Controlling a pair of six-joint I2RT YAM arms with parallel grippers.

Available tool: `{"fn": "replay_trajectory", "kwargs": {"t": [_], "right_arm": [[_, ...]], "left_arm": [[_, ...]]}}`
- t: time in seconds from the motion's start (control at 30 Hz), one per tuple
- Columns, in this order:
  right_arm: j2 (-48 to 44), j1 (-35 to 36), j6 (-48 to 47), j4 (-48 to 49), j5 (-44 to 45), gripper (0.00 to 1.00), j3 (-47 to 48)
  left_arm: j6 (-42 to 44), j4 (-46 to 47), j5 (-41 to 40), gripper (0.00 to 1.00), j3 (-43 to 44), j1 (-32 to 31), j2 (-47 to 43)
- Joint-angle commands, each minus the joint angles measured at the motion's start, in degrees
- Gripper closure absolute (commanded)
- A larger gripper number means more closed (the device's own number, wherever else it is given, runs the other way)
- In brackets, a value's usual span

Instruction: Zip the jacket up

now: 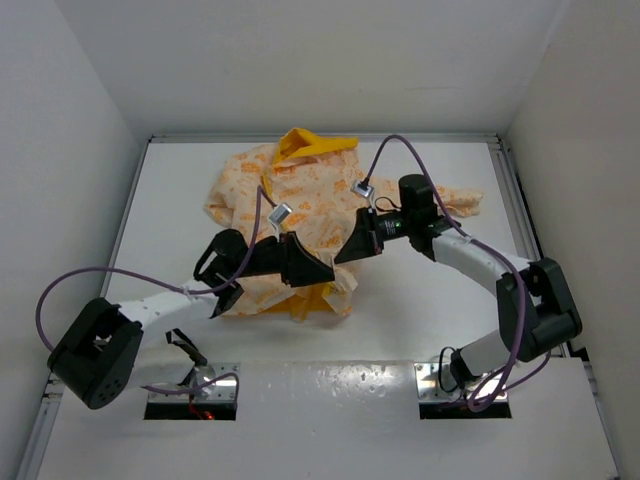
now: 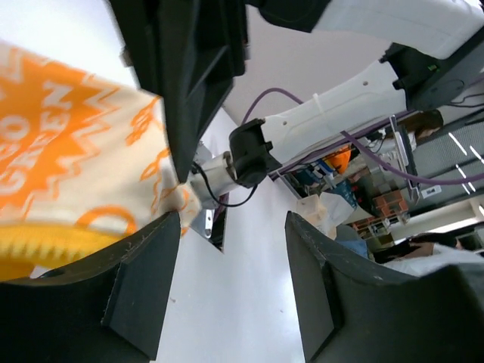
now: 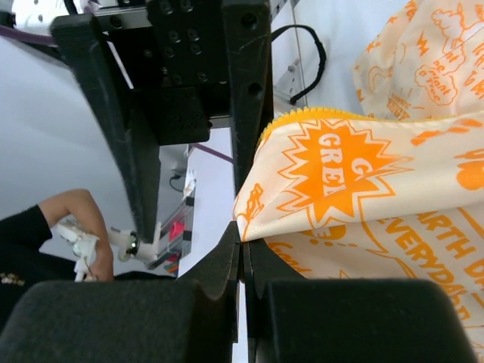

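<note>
The cream jacket (image 1: 300, 190) with orange print lies in the middle of the table, its yellow hood (image 1: 305, 145) at the far end and yellow lining (image 1: 315, 300) showing at its near hem. My right gripper (image 1: 352, 245) is shut on a fold of the jacket's fabric (image 3: 355, 189) near the yellow zipper edging (image 3: 318, 113), with the pinch at the fingertips (image 3: 243, 246). My left gripper (image 1: 305, 268) is open (image 2: 233, 227). Its left finger (image 2: 144, 280) touches the jacket (image 2: 68, 166), and nothing is between its jaws. The two grippers are close together and face each other.
The white table (image 1: 430, 290) has a raised rim and white walls on three sides. Purple cables (image 1: 100, 275) loop off both arms. Two metal base plates (image 1: 190, 385) sit at the near edge. A person's hand (image 3: 64, 212) shows beyond the table in the right wrist view.
</note>
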Motion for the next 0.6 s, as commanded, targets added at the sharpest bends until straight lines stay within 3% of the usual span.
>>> {"fn": "replay_trajectory", "kwargs": {"t": [0.0, 0.17, 0.27, 0.47, 0.57], "right_arm": [[-2.80, 0.00, 2.65, 3.01, 1.66, 1.00, -0.14], [-2.20, -0.27, 12.58, 15.56, 2.37, 1.00, -2.35], [-1.76, -0.27, 15.93, 17.69, 2.80, 1.00, -2.44], [-1.67, 0.88, 15.67, 17.78, 3.07, 1.00, -2.35], [-1.58, 1.23, 15.93, 17.87, 2.90, 1.00, -2.09]], "left_arm": [[-0.90, -2.12, 2.06, 0.37, -1.24, 2.61, -3.22], [-3.72, -0.44, 0.84, 0.35, -8.89, 5.69, -10.06], [-1.71, -1.77, -0.84, 0.35, -9.51, 5.70, -10.61], [-2.75, 6.57, -3.12, 0.36, -5.14, 3.86, -2.55], [-0.57, 5.89, -4.96, 0.36, -2.23, 2.97, -0.07]]}}
